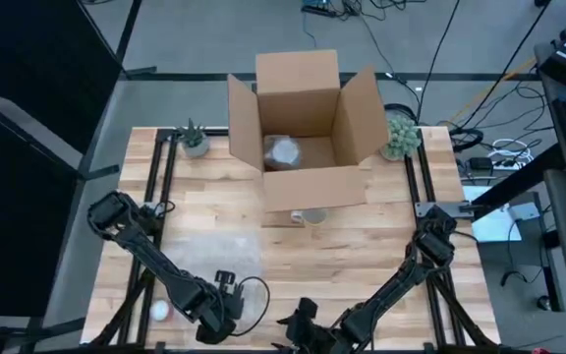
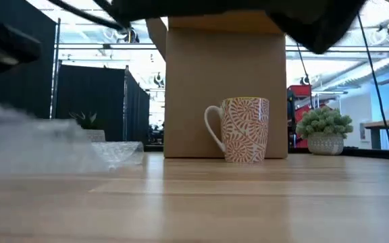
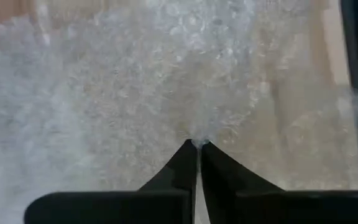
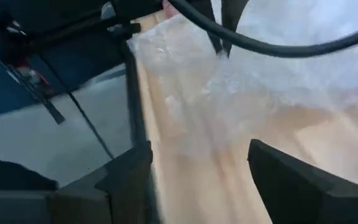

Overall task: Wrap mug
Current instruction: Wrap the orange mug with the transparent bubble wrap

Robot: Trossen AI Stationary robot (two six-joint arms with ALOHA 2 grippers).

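Mug (image 2: 242, 129) stands upright at frame centre before the box (image 2: 225, 88). Left end effector (image 3: 197, 145) pinches the bubble wrap (image 3: 166, 87); right end effector (image 4: 197, 180) is spread at the tabletop's (image 1: 381, 251) lower edge.

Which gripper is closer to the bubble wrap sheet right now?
Left. The left gripper is shut on the near edge of the bubble wrap. The right gripper is open, off the sheet's near right corner, not touching it.
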